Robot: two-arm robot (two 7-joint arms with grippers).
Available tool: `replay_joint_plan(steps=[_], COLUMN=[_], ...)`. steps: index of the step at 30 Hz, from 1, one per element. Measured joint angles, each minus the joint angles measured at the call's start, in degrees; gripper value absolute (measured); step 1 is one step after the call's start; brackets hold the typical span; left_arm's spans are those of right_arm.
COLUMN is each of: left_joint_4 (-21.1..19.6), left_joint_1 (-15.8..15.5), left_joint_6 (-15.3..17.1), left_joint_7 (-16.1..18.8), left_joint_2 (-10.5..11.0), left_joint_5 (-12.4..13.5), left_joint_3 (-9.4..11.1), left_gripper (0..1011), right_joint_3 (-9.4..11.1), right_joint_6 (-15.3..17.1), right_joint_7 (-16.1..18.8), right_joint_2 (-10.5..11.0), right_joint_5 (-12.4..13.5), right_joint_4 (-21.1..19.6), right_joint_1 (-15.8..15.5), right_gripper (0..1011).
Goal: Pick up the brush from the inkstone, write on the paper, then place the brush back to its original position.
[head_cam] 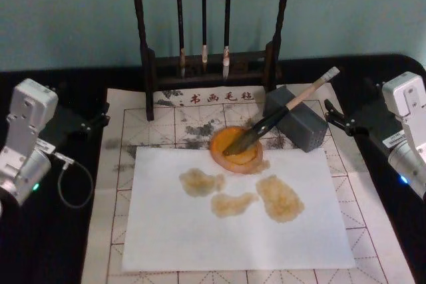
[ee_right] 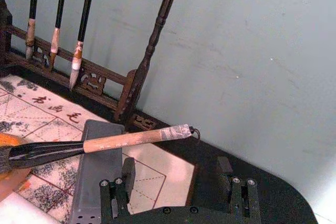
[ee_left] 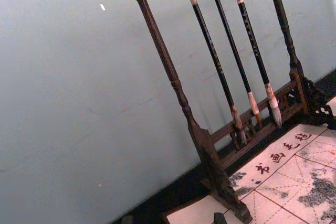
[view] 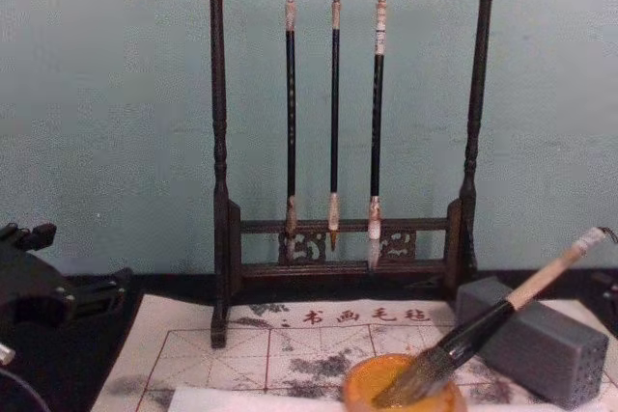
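Jaws of the right gripper [ee_right: 176, 176] gape empty, left gripper [head_cam: 97, 120] idles; thick pale-handled brush [head_cam: 279, 114] lies in round orange inkstone [head_cam: 225, 140], so everything seemingly remains.

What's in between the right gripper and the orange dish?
A grey block sits between the right gripper and inkstone, the brush resting on it; head view shows it.

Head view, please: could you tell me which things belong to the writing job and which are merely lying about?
Job: brush, inkstone, white paper, grey block under the handle.
Lying about: wooden rack, three thin brushes, grid mat.
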Motion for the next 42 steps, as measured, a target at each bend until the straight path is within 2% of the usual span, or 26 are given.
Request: replay_joint_plan(steps=[33, 36, 41, 42], left_joint_4=[0.0, 0.0, 0.0, 0.0], left_joint_1=[0.0, 0.0, 0.0, 0.0], left_joint_6=[0.0, 0.0, 0.0, 0.0], left_joint_7=[0.0, 0.0, 0.0, 0.0], left_joint_2=[0.0, 0.0, 0.0, 0.0], left_joint_5=[0.0, 0.0, 0.0, 0.0], left_joint_3=[0.0, 0.0, 0.0, 0.0], left_gripper=[1001, 1001, 1001, 1001], right_joint_3=[0.4, 1.0, 3.2, 3.2], right_joint_6=[0.1, 0.4, 1.9, 1.9], right_joint_7=[0.2, 0.8, 4.1, 4.1], right_joint_2=[-0.1, -0.4, -1.2, -1.2], right_joint_5=[0.0, 0.7, 4.7, 4.7], right_joint_4=[0.0, -0.2, -1.0, -1.0], right_joint_1=[-0.2, -0.5, -1.5, -1.5], right_gripper=[1000, 1000, 1000, 1000])
